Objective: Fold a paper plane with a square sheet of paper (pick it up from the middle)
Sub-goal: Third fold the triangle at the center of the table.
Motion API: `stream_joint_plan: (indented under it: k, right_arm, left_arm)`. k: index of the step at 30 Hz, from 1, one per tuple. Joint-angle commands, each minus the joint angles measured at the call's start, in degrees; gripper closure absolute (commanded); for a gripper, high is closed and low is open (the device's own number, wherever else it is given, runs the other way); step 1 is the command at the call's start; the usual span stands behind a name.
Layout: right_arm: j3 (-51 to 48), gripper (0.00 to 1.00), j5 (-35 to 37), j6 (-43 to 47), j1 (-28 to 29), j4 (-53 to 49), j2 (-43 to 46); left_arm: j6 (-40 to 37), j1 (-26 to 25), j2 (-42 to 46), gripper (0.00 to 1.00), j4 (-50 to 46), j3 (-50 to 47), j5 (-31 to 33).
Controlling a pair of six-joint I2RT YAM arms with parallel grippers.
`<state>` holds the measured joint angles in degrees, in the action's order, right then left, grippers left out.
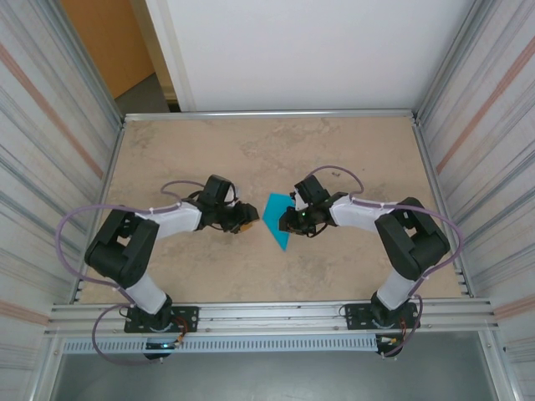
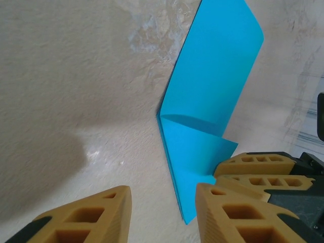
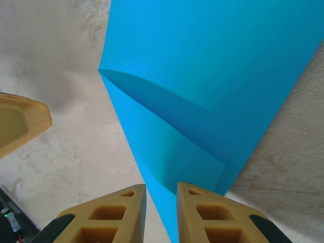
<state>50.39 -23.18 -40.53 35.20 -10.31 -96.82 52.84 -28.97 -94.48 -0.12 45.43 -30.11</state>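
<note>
Left gripper is hovering half-open, empty, left of the folded sheet of paper; right gripper, opposite, is gaping narrowly, gripping nothing. Sheet is lying on beige table.

Beige marbled table with metal rim, partly folded turquoise sheet of paper lying near its middle.

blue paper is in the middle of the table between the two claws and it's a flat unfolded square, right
Not quite. The blue paper does lie mid-table between the left claw and the right claw, but it is not a flat unfolded square. The left wrist view shows a flap folded over along a crease, which leaves a long pointed shape.
</note>
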Motion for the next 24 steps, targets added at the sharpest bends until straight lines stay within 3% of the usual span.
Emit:
stream_joint_plan:
  k: [1,16,24]
  right_arm:
    - [0.5,0.79,2.1,-1.5,-0.5,-0.7,-1.5]
    - [0.4,0.87,3.4,-0.6,-1.2,-3.5,-5.2]
    - [0.2,0.88,3.5,-0.5,-1.3,-3.7,-5.3]
  left_arm:
    - [0.8,-0.6,-2.7,0.63,1.9,2.8,-3.7]
    - [-1.7,-1.9,-9.0,0.73,-1.1,8.0,-5.2]
    - [-3.0,-1.8,-10.6,0.71,-4.5,10.2,-2.3]
